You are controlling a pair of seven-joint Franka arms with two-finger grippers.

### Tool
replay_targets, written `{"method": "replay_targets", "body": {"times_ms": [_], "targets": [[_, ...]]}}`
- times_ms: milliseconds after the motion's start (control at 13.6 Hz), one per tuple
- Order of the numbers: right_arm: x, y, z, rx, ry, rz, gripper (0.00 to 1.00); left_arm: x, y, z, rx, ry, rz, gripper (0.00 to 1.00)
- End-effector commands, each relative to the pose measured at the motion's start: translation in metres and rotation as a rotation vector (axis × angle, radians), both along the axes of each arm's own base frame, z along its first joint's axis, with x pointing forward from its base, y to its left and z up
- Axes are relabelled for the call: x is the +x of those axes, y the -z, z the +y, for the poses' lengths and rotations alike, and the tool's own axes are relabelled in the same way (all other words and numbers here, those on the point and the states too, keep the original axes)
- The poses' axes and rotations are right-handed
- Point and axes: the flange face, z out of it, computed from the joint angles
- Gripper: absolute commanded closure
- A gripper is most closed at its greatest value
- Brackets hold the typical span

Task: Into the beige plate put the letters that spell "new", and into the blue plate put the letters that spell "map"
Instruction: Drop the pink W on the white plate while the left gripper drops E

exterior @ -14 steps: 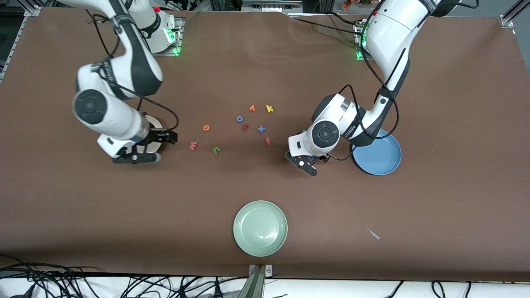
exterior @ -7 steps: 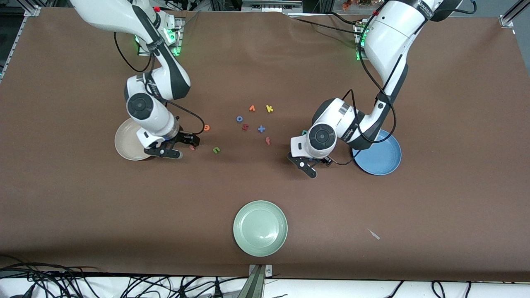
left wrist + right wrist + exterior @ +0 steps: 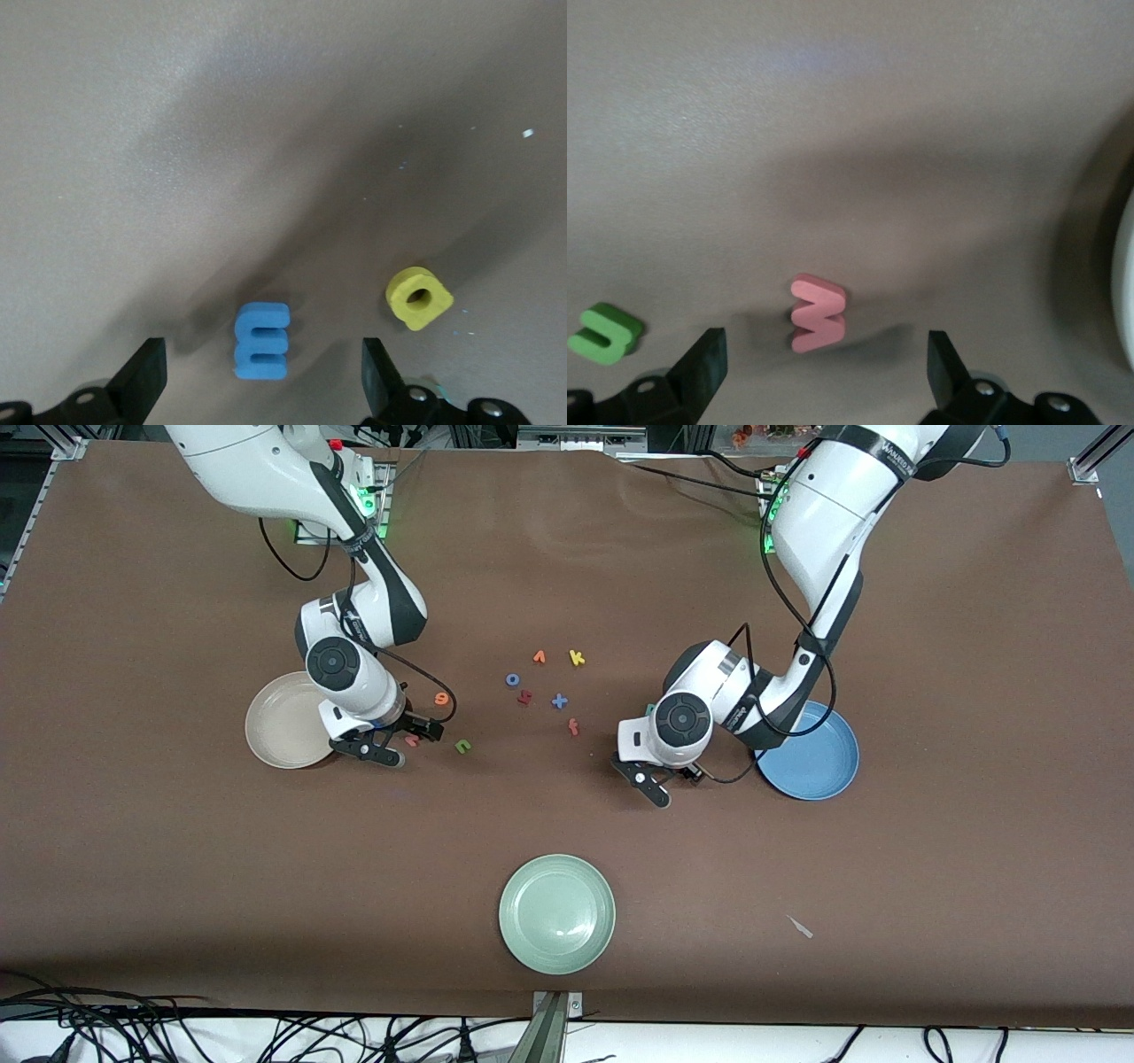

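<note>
The pink w (image 3: pixel 818 312) lies on the brown table beside the beige plate (image 3: pixel 275 735). My right gripper (image 3: pixel 824 372) hangs low over the w, open, one finger on each side and not touching it. The green n (image 3: pixel 462 746) and the orange e (image 3: pixel 441 699) lie close by. My left gripper (image 3: pixel 261 385) is open too, low over the blue m (image 3: pixel 262 341), which lies between its fingers untouched. The yellow a (image 3: pixel 418 298) rests beside the m. A bit of the teal p (image 3: pixel 651 708) shows by the left wrist. The blue plate (image 3: pixel 819 766) holds nothing.
Mid-table lie an orange v (image 3: pixel 539 657), a yellow k (image 3: pixel 577 658), a blue o (image 3: pixel 512 680), a dark red letter (image 3: pixel 524 697), a blue x (image 3: pixel 559 701) and a red f (image 3: pixel 573 727). A pale green plate (image 3: pixel 556 913) sits nearest the front camera.
The right arm has swung from over the beige plate toward the table's middle and come down over the w. The left gripper has shifted slightly over the m.
</note>
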Motion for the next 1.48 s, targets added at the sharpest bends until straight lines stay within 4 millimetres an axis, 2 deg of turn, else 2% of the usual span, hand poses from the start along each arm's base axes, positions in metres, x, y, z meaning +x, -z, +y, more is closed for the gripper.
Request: {"method": "replay_targets", "body": {"times_ms": [0, 74, 148, 295, 443, 516, 590, 664, 811, 885, 959, 1033, 1107, 1180, 1402], "targets": [[0.0, 0.005, 0.001, 0.0, 0.019, -0.01, 0.01, 0.004, 0.002, -0.001, 0.005, 0.049, -0.02, 0.18], [-0.001, 0.007, 0.0, -0.002, 0.019, -0.006, 0.05, 0.003, 0.005, 0.0, 0.007, 0.047, -0.016, 0.31], [-0.001, 0.008, 0.0, -0.002, 0.021, -0.007, 0.11, 0.004, 0.004, 0.0, 0.006, 0.047, -0.017, 0.49], [-0.001, 0.011, 0.0, -0.003, 0.021, -0.003, 0.33, 0.007, -0.004, 0.001, 0.002, 0.074, -0.021, 0.78], [-0.001, 0.011, -0.001, -0.001, 0.026, -0.002, 0.65, 0.01, -0.005, 0.005, -0.007, 0.113, -0.018, 0.87], [0.001, 0.011, -0.002, -0.001, 0.029, -0.002, 0.79, 0.009, -0.004, 0.006, -0.005, 0.114, -0.016, 0.95], [0.001, 0.011, -0.002, -0.001, 0.029, -0.002, 0.91, 0.012, -0.009, 0.007, -0.006, 0.112, -0.019, 1.0], [0.001, 0.011, -0.003, 0.0, 0.032, -0.002, 1.0, 0.017, -0.025, 0.009, -0.011, 0.104, -0.04, 1.0], [0.005, 0.006, -0.003, 0.001, 0.032, -0.009, 1.0, 0.026, -0.075, 0.023, 0.002, 0.081, -0.057, 1.0], [0.011, -0.003, -0.002, 0.007, 0.025, -0.024, 1.0, 0.03, -0.097, 0.037, 0.015, 0.06, -0.056, 1.0], [0.014, -0.012, -0.001, 0.003, 0.022, -0.014, 1.0, 0.035, -0.111, 0.055, 0.03, 0.033, -0.044, 1.0], [0.021, -0.024, -0.003, -0.006, 0.014, 0.002, 1.0, 0.042, -0.117, 0.084, 0.05, -0.002, -0.016, 1.0], [0.026, -0.036, -0.016, -0.027, 0.005, 0.024, 1.0, 0.049, -0.115, 0.119, 0.069, -0.028, 0.036, 1.0], [0.024, -0.045, -0.023, -0.033, -0.036, 0.046, 1.0, 0.051, -0.111, 0.144, 0.085, -0.048, 0.076, 1.0], [0.019, -0.062, -0.06, -0.036, -0.139, 0.047, 1.0, 0.044, -0.084, 0.201, 0.116, -0.127, 0.176, 1.0]]}}
